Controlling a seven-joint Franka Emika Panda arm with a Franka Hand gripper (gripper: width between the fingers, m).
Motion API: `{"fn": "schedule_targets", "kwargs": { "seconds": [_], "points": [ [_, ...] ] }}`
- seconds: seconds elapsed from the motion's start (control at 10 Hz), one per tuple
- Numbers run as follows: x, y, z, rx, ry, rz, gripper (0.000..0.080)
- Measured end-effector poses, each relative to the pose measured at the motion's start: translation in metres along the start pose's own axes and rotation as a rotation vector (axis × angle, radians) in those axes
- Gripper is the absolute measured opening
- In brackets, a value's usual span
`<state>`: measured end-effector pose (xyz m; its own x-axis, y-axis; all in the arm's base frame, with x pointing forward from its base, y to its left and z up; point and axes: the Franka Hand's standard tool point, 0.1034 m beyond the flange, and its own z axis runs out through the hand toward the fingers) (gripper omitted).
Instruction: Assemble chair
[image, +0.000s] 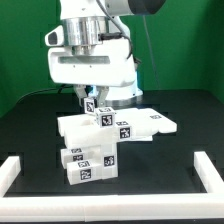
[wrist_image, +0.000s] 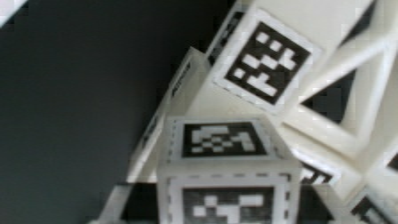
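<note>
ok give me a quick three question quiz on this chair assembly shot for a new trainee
1. True or false: the white chair parts lie scattered singly across the table.
2. Multiple choice: in the exterior view, the end effector is
A. over the border rail
B. directly above the stacked parts, at the small tagged cube
C. out of the picture
3. Fill in: the table surface is ____ in colour.

Key
1. False: they sit together in one stacked cluster.
2. B
3. Black

Note: the end effector's fingers are closed on the small tagged cube.
</note>
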<state>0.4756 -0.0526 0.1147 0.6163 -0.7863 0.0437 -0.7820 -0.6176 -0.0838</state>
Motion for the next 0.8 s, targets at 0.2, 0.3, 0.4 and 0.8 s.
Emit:
{"fn": "schedule_targets", "kwargs": {
  "seconds": [0.2,0.3,0.4,0.8],
  "points": [
    [0.0016,0.0026,0.0004,0.016,-0.010,0.267,0.0284],
    [0.0017,0.0028,0.0005,0.018,-0.013,0.327,0.0284],
    [0.0017,0.0027,0.0005,0.018,-0.012,0.298,0.0284],
    [-0.0031,-0.0018,0.0011,-0.005,-0.011,-0.172,0.0376]
  ]
}}
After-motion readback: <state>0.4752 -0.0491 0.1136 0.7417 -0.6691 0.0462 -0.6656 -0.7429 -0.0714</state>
